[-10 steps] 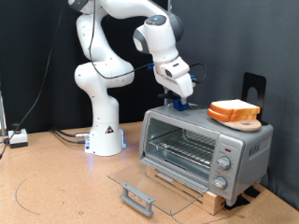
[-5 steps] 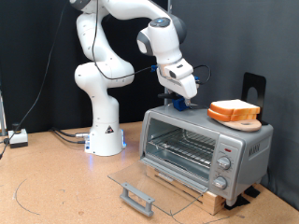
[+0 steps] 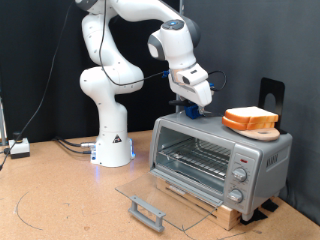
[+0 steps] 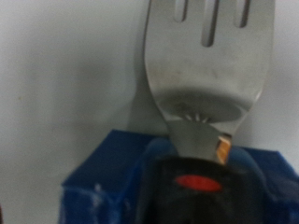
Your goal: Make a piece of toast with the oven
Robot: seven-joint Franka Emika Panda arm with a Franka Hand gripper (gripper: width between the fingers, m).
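Note:
The silver oven (image 3: 215, 152) stands on a wooden base with its glass door (image 3: 165, 196) folded down flat and its wire rack bare. Two bread slices (image 3: 250, 119) lie stacked on a small wooden board on the oven's roof, at the exterior view's right; I cannot tell which one is the piece of toast. My gripper (image 3: 196, 106) hangs just above the roof's left end, over a blue holder (image 3: 192, 114). The wrist view shows a metal spatula (image 4: 210, 65) with a black handle standing in that blue holder (image 4: 103, 182). My fingers do not show there.
The robot base (image 3: 112, 145) stands on the brown table at the exterior view's left. Cables and a small box (image 3: 18, 148) lie at the far left edge. A black stand (image 3: 272, 95) rises behind the oven.
My gripper has shifted slightly to the exterior view's right above the oven's roof. The bread and the oven door have not moved.

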